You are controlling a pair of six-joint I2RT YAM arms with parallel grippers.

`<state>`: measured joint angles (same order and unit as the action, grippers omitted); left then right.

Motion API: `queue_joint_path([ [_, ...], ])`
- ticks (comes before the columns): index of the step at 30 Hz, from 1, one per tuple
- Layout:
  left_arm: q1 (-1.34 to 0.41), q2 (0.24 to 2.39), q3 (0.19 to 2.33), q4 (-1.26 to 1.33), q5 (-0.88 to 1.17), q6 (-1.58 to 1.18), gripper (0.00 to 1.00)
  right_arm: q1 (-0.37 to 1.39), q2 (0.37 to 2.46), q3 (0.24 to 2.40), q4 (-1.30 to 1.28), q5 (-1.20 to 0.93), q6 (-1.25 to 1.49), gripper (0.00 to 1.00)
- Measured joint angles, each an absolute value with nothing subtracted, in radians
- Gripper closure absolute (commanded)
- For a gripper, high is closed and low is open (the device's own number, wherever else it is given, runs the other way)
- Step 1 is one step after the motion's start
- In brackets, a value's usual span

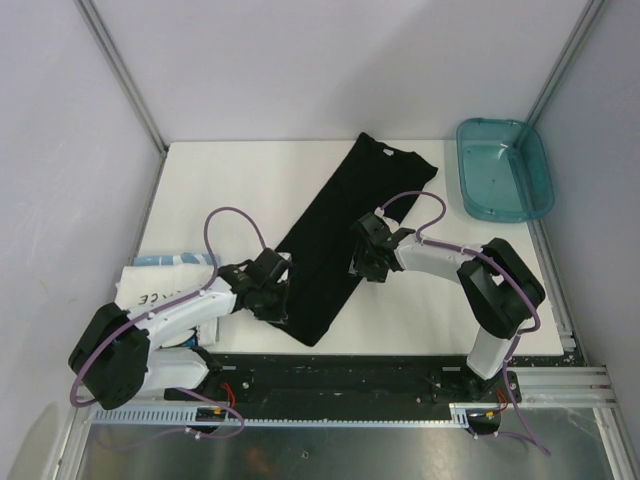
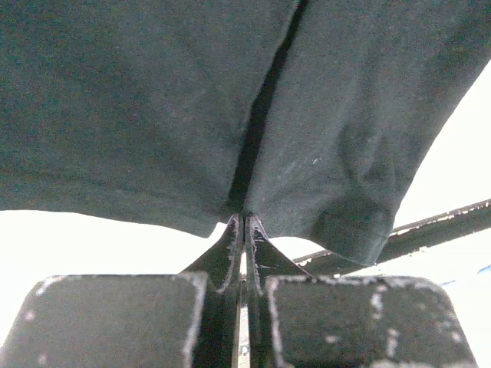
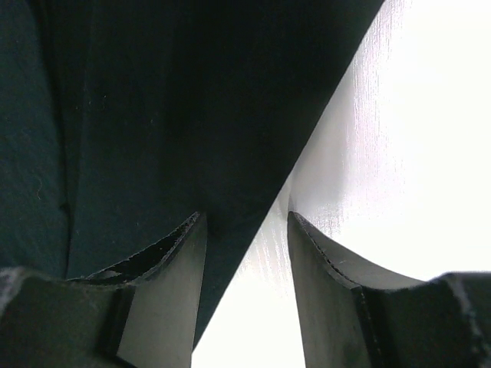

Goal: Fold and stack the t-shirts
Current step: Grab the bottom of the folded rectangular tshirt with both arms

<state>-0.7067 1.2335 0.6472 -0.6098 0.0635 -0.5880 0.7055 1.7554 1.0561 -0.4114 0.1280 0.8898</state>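
Top external view: a black cloth t-shirt [image 1: 330,230] lies folded into a long narrow strip, set diagonally across the white tabletop [image 1: 230,180]. A white printed cloth t-shirt [image 1: 160,280] lies folded well to the left of the black one's near end, partly under the left arm. A teal translucent plastic bin [image 1: 500,175] stands to the right of the black shirt's far end, apart from it. The left gripper [image 1: 280,295] sits at the black shirt's left edge near its lower end; the right gripper [image 1: 368,262] sits at its right edge around mid-length.

Left wrist view: the left gripper [image 2: 244,218] has its jaws pressed together on the black shirt's [image 2: 153,100] edge, and a dark crease runs up the cloth from the pinch.

Right wrist view: the right gripper [image 3: 245,218] has its jaws standing apart astride the black shirt's [image 3: 153,100] edge, one finger over cloth and the other over bare tabletop [image 3: 399,153]. The right gripper holds nothing.
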Motion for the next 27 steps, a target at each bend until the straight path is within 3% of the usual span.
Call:
queue_joint_path([
  [9,-0.684,1.248,0.647,-0.628,0.034,-0.613,0.95,0.706,1.754,1.055,-0.410,0.139,0.890,0.48],
  [18,-0.672,1.264,0.647,-0.636,0.060,-0.620,0.66,0.727,1.626,0.922,-0.398,0.127,0.941,0.44],
  [27,-0.671,1.134,0.717,-0.674,0.094,-0.621,0.65,1.029,1.443,0.702,-0.277,0.138,1.267,0.43],
])
